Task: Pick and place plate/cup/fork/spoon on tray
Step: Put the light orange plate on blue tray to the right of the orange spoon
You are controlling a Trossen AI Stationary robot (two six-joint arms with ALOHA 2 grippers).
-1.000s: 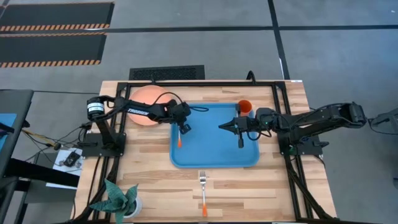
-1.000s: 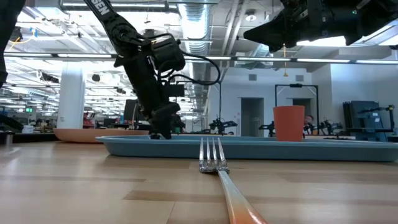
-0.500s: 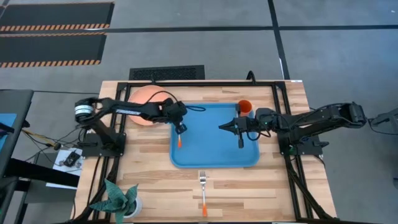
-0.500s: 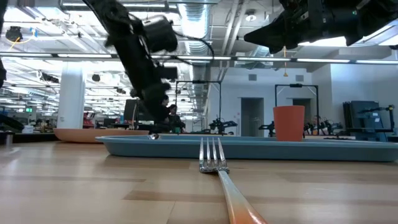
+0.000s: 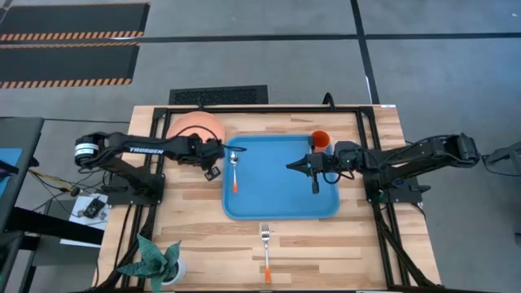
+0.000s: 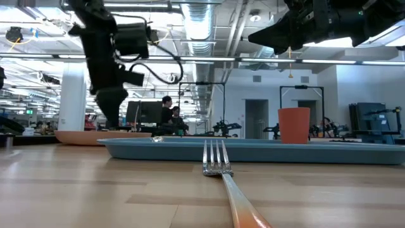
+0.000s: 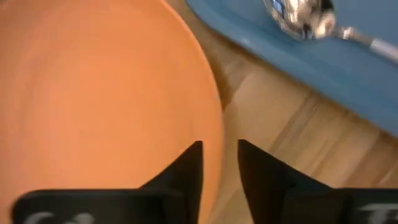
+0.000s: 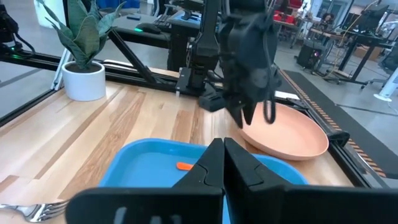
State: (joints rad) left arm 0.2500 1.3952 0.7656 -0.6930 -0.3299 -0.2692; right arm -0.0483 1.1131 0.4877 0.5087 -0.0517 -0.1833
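Observation:
The salmon plate (image 5: 194, 126) rests on the table at the far left of the blue tray (image 5: 281, 199). The spoon (image 5: 234, 171) lies in the tray by its left rim, with its bowl toward the far edge. The orange cup (image 5: 321, 140) stands in the tray's far right corner. The fork (image 5: 265, 251) lies on the table in front of the tray. My left gripper (image 7: 219, 155) is narrowly open. It points down over the plate's rim (image 7: 214, 118) on the tray side and holds nothing. My right gripper (image 8: 219, 155) is shut and empty, and hovers over the middle of the tray.
A potted plant (image 5: 159, 262) stands at the table's near left corner. Black frame rails (image 5: 370, 138) run along the table's left and right sides and its far edge. Bare wood shows around the fork. People show in the room beyond the table in the low view (image 6: 166, 114).
My left gripper has risen off the spoon in the tray and gone toward the table's left edge. It now stands over the plate's rim. The spoon has stayed lying in the tray by its left rim.

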